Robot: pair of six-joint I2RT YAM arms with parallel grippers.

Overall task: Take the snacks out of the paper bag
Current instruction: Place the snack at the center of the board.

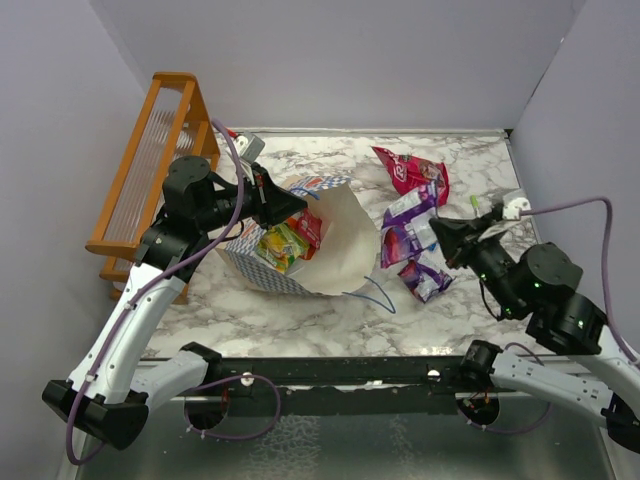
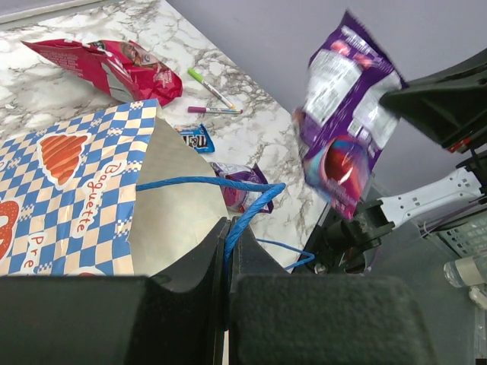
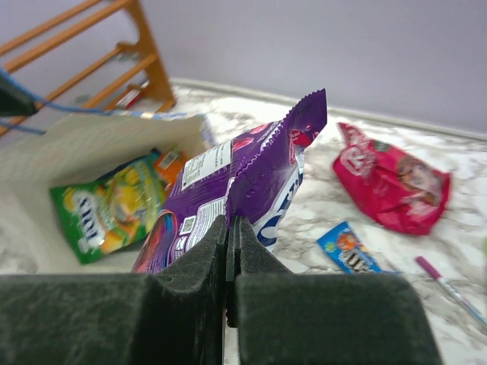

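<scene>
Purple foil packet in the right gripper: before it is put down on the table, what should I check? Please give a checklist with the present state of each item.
1. Right gripper is shut on the purple foil packet: ok.
2. Packet is outside the beige paper bag: ok.
3. Left gripper is shut on the thin blue cord handle, holding the bag's mouth open: ok.
4. Bare spot on the marble table under the packet: cannot tell. A small purple packet lies close by.
5. Bag emptied: not ok. The green-yellow packet and the orange packet lie inside.
</scene>
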